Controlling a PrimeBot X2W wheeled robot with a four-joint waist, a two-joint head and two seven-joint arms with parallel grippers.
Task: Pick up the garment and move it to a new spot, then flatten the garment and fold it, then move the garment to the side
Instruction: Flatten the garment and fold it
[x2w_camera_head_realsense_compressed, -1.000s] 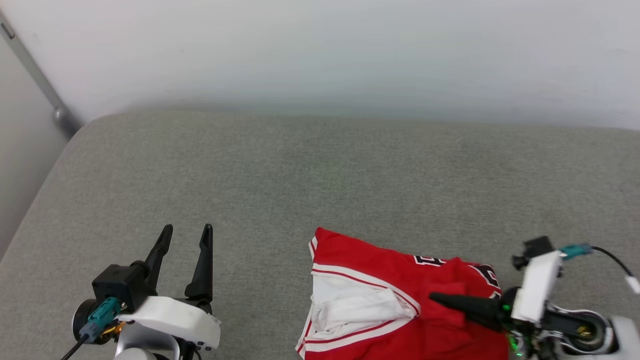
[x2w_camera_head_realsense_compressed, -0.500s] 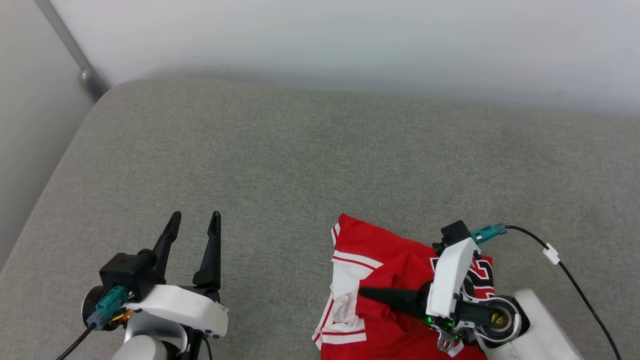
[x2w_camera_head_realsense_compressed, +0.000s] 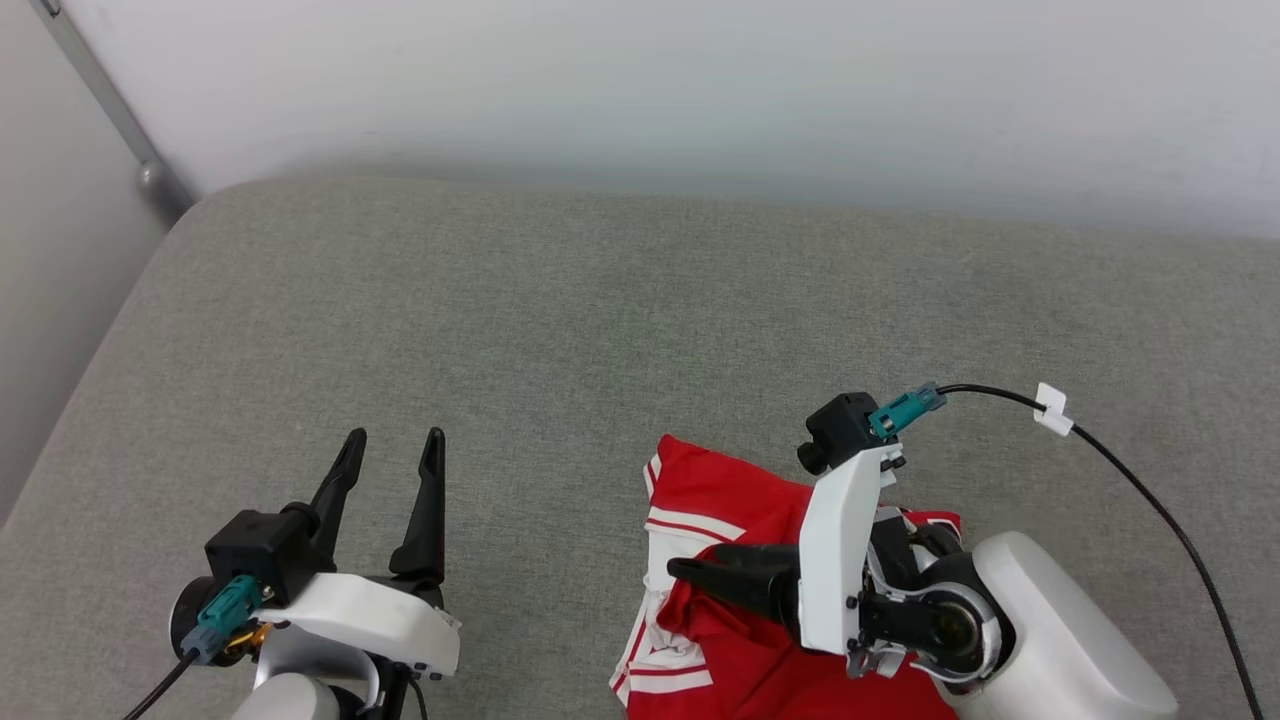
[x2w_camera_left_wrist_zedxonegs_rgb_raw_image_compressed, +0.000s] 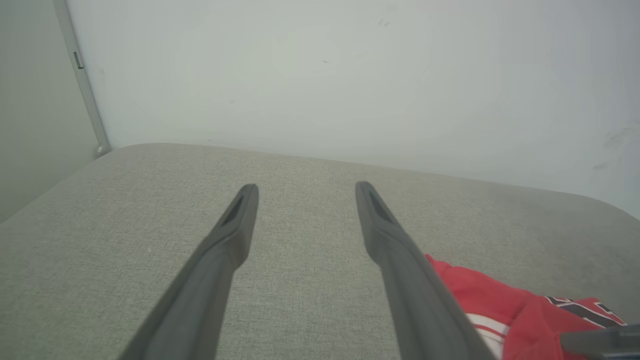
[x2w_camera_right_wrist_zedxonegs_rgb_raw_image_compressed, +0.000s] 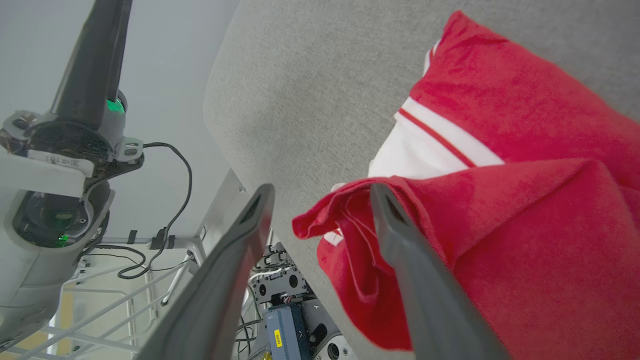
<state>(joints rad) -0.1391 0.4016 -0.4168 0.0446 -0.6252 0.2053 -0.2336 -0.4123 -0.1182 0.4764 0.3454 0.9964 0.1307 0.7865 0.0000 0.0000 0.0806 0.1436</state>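
The garment (x2w_camera_head_realsense_compressed: 722, 488) lies bunched on the grey cushion (x2w_camera_head_realsense_compressed: 560, 330) at its near edge, right of the middle in the head view, directly under the right hand (x2w_camera_head_realsense_compressed: 680, 573), which reaches across it toward the robot's left. In the right wrist view that hand (x2w_camera_right_wrist_zedxonegs_rgb_raw_image_compressed: 322, 192) has its 2 fingers spread, and a raised red fold of the garment (x2w_camera_right_wrist_zedxonegs_rgb_raw_image_compressed: 525, 250) sits in the gap, close against 1 finger but not pinched. The cloth is too crumpled, and too far covered by the right arm, to give a sure long axis; the part that shows runs from a red corner on the far side back toward the near edge. Its white panel with red-and-white trim faces the robot's left, and a bit of the lettering shows at its right side. The left hand (x2w_camera_head_realsense_compressed: 392, 437) hovers well apart to the left, its 2 fingers also spread with nothing between them; in its own view the left hand (x2w_camera_left_wrist_zedxonegs_rgb_raw_image_compressed: 306, 187) points at the wall (x2w_camera_left_wrist_zedxonegs_rgb_raw_image_compressed: 320, 75), with the garment (x2w_camera_left_wrist_zedxonegs_rgb_raw_image_compressed: 475, 290) low on the right. A broad stretch of bare cushion lies beyond and to the left of the garment, up to a rounded far-left corner. The wall (x2w_camera_head_realsense_compressed: 640, 90) rises right behind the cushion's far edge.
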